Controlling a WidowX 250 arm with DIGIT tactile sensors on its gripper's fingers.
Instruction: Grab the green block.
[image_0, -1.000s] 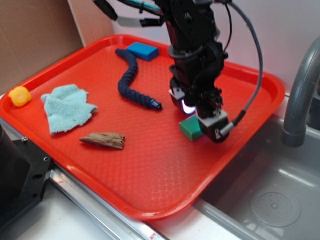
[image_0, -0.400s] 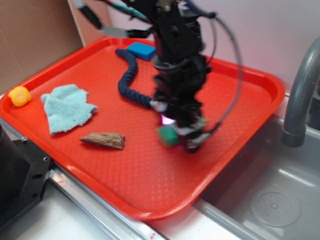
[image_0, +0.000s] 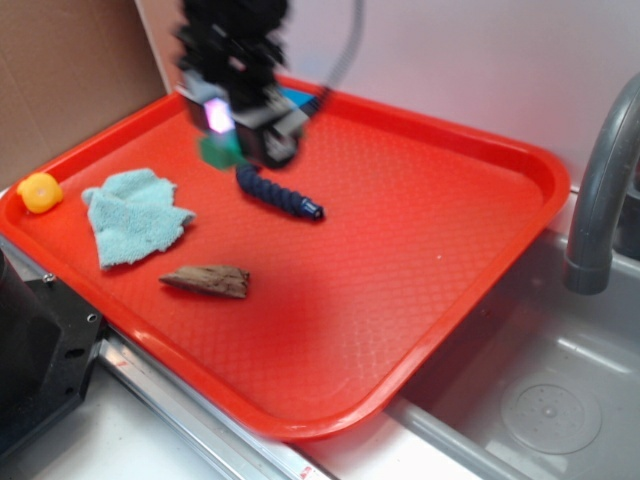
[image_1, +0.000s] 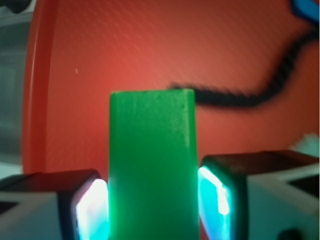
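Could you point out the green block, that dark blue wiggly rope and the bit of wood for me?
green block (image_1: 152, 160), wrist view, middle of its front face, between the pincer's pads.
dark blue rope (image_0: 280, 195), exterior view, midway along the visible stretch.
piece of wood (image_0: 210, 280), exterior view, middle of its top side.

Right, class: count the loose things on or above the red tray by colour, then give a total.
Green: 1, the green block, held in the pincer
Blue: 3, blue block, light blue cloth, dark blue rope
Yellow: 1, yellow thing
Brown: 1, wood piece
Total: 6
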